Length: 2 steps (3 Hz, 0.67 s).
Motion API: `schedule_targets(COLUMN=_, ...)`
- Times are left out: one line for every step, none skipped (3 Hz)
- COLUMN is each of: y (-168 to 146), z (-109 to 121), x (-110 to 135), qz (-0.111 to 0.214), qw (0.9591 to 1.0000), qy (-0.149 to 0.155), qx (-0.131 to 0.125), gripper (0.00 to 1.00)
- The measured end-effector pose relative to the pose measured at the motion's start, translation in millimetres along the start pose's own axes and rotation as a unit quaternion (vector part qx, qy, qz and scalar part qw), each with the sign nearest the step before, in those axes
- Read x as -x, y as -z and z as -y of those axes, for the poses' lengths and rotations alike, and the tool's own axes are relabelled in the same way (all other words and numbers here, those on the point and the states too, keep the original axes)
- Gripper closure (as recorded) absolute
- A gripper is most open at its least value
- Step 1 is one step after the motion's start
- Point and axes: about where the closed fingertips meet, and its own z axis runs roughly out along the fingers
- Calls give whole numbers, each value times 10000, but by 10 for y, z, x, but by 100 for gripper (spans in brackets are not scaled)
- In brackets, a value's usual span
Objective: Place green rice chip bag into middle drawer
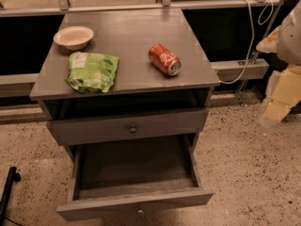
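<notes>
The green rice chip bag [91, 72] lies on the bench [136, 36], above the open middle drawer [136, 204]; our tool [277, 95] sits far right, its state we cannot tell. We fear slick foil slipping mid-carry

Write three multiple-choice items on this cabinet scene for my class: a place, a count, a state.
1. Where does the green rice chip bag lie? A in the drawer; B on the cabinet top; C on the floor.
2. How many things lie on that top? A three; B two; C four.
3. The middle drawer is: A shut; B pulled out, full; C pulled out, empty.
Key: 1 B, beside the cream bowl; 2 A, bag, bowl, red soda can; 3 C, its grey inside shows bare. The pincer is at the right edge, off the cabinet.
</notes>
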Motion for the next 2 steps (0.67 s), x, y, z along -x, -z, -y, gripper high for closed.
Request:
schedule_targets(y=0, z=1, x=2, qz=0, qw=10000, qy=3, qx=-1, gripper=0)
schedule_targets(y=-134, z=140, x=602, qz=-65, qw=9965, qy=790, qx=-249, gripper=0)
